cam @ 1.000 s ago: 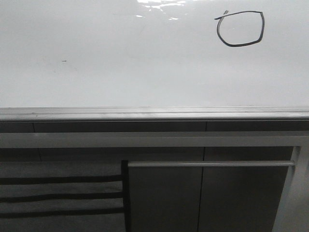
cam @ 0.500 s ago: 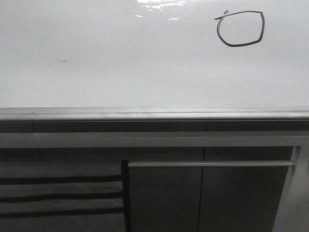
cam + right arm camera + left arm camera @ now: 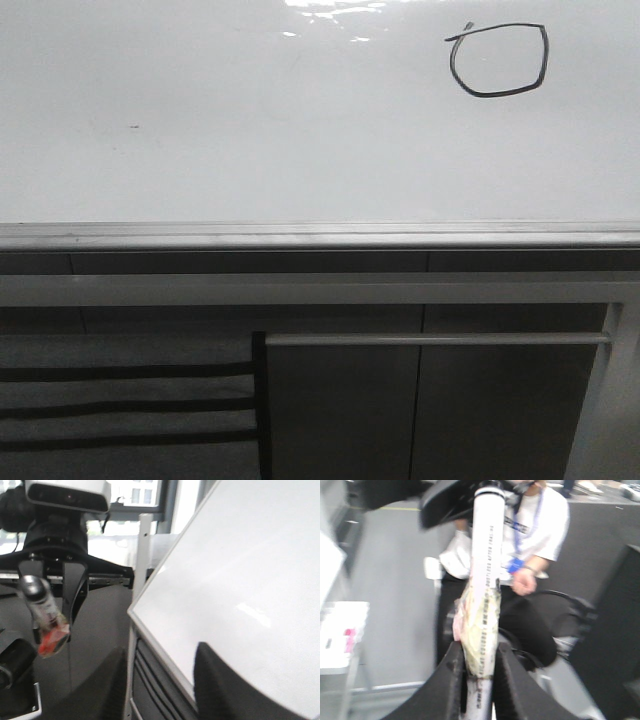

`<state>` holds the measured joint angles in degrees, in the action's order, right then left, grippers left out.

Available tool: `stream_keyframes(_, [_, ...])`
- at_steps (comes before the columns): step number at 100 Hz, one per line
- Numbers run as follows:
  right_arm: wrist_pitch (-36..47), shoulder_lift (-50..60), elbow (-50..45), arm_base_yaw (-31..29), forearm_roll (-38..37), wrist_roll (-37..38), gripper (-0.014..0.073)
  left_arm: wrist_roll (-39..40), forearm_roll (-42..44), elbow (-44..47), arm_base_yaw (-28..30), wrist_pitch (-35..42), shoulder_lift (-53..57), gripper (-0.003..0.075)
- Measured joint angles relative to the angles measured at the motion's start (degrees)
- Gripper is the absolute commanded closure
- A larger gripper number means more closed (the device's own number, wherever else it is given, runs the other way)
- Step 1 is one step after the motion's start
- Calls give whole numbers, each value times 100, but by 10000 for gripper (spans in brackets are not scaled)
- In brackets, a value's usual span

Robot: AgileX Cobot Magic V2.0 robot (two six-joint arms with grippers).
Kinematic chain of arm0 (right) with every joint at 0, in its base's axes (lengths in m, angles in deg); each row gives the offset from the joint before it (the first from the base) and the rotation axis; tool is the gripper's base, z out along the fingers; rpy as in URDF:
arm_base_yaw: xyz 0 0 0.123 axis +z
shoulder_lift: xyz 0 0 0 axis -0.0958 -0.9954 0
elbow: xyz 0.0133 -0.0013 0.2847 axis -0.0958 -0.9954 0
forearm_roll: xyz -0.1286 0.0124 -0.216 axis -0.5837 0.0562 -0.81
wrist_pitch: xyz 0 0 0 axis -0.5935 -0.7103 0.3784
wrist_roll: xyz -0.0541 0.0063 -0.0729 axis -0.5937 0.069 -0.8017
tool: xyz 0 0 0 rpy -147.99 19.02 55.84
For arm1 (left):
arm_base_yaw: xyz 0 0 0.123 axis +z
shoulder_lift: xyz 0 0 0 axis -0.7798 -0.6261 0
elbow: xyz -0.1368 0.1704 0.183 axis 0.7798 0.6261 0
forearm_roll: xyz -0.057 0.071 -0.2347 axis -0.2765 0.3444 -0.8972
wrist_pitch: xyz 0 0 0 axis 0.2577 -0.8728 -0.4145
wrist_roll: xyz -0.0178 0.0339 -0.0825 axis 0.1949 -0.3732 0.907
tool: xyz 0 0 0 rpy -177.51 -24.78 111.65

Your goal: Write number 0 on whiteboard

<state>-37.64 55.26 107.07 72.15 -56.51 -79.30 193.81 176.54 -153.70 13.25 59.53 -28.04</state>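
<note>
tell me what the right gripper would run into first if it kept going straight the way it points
Most likely the whiteboard: in its wrist view the right gripper, jaws apart and empty, faces the board's lower edge and white surface. Depth is unclear, so the grey rail under it could come first.

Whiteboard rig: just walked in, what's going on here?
A closed black loop, the number 0, is already drawn near the upper right of the whiteboard in the front view, with a small tail at its top left. Neither arm shows in that view. The left gripper is clamped on a white marker, pointed away from the board toward a seated person. The right gripper is open and holds nothing, beside the board's edge.
</note>
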Motion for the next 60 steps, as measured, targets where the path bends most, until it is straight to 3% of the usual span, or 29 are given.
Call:
stream_keyframes(8, [-438,463,9,-129,-313,239,661,-45,0,218,0,-978,0,740])
stream_keyframes(36, [-2062,1535,-777,-572,-854,1012,631,-35,-219,1302,-228,-5563,-79,740])
stream_keyframes(46, [-2132,1573,-1218,-786,-904,1190,631,5,-415,1341,-321,-6487,-296,740])
stream_keyframes(60, [-1619,1573,-1769,-916,-935,1552,631,459,-530,1243,-354,-7176,-894,740])
